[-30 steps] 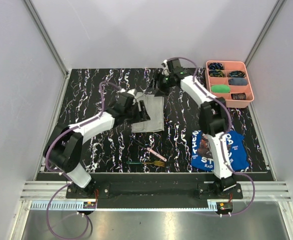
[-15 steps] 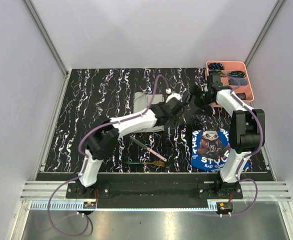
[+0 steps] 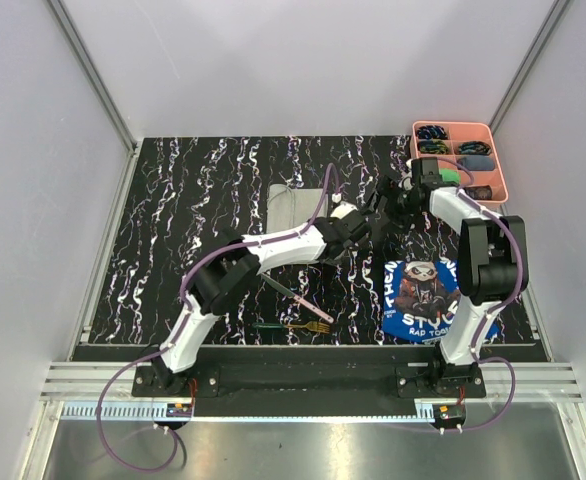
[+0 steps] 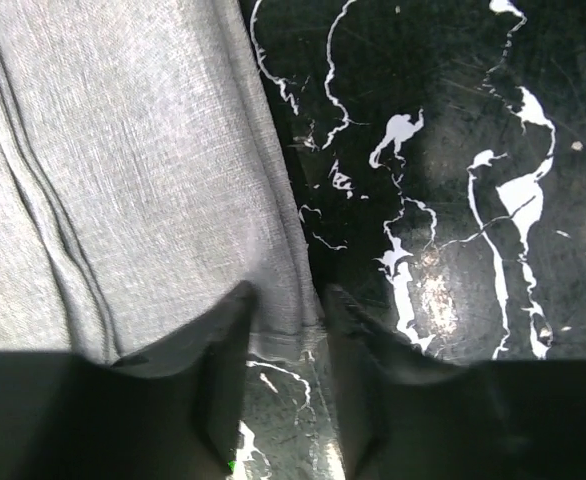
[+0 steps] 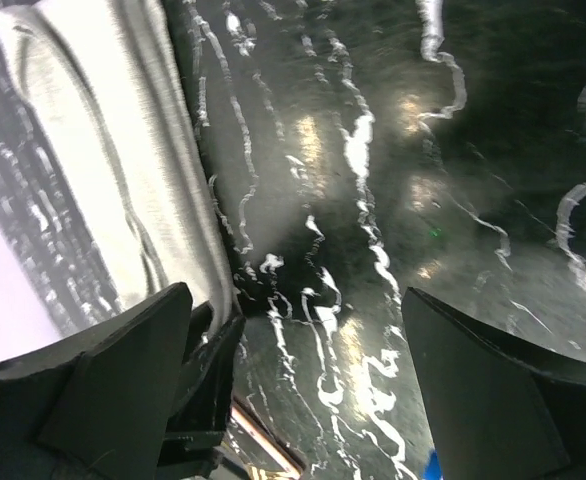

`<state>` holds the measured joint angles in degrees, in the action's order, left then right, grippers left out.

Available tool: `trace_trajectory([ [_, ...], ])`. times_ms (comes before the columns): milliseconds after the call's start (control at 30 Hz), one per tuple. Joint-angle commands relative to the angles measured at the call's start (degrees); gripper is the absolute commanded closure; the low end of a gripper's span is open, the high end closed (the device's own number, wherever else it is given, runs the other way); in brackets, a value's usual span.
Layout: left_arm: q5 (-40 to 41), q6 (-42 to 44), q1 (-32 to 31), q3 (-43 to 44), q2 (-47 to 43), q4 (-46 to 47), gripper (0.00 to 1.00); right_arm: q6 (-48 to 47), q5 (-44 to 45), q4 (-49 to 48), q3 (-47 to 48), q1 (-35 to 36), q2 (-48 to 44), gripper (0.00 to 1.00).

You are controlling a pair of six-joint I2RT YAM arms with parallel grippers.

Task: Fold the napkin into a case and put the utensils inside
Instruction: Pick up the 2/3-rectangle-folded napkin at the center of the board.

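The napkin (image 3: 295, 203) lies folded into a narrow light grey strip at the table's middle. In the left wrist view its cloth (image 4: 143, 150) fills the left half. My left gripper (image 3: 355, 235) reaches across the strip's near right corner. The jaws of this gripper (image 4: 288, 295) stand narrowed with a gap, and the cloth's corner edge lies between them, unpinched. My right gripper (image 3: 385, 205) hovers wide open (image 5: 295, 300) over bare table just right of the napkin (image 5: 103, 150). The pink-handled knife (image 3: 301, 299) and the green-handled fork (image 3: 291, 326) lie near the front edge.
A pink compartment tray (image 3: 499, 172) with small items stands at the back right. A blue printed cloth (image 3: 431, 297) lies at the front right beside the right arm. The left arm (image 3: 273, 247) crosses over the napkin's near end.
My left arm swung from the napkin's middle across to its right near corner, and its jaws narrowed. My right gripper drew back from the napkin's far edge toward the tray and opened wide.
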<state>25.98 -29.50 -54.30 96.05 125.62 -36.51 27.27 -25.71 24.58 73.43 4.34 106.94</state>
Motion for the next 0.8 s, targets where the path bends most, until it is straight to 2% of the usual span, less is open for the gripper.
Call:
trace_trajectory([
  [0,3.0,-0.4,0.4,1.8,-0.2,0.1,0.76,0.9,-7.7,-6.3,-0.2,0.1,2.0,0.05],
  [33,2.6,-0.8,1.2,1.2,-0.9,0.0,0.85,0.9,-9.7,-6.8,-0.3,0.1,2.3,0.05],
  [133,-2.5,-2.1,3.8,-2.7,-5.8,2.0,0.94,0.9,-12.9,-8.1,0.3,0.8,4.3,0.05],
  [167,-5.6,-2.2,4.4,-5.5,-8.6,3.9,1.0,1.3,-13.8,-8.7,0.3,1.4,5.4,0.04],
  [367,-16.4,-4.0,8.1,-12.9,-16.0,9.3,1.0,8.0,-18.6,-17.5,1.2,5.4,10.3,0.02],
  [533,-18.3,-5.2,9.2,-15.2,-18.7,9.8,1.0,11.3,-18.1,-19.1,4.5,8.5,13.2,0.04],
  [767,-20.3,-5.6,9.7,-16.1,-20.9,10.4,1.0,15.4,-17.4,-23.1,4.4,10.1,15.7,0.08],
])
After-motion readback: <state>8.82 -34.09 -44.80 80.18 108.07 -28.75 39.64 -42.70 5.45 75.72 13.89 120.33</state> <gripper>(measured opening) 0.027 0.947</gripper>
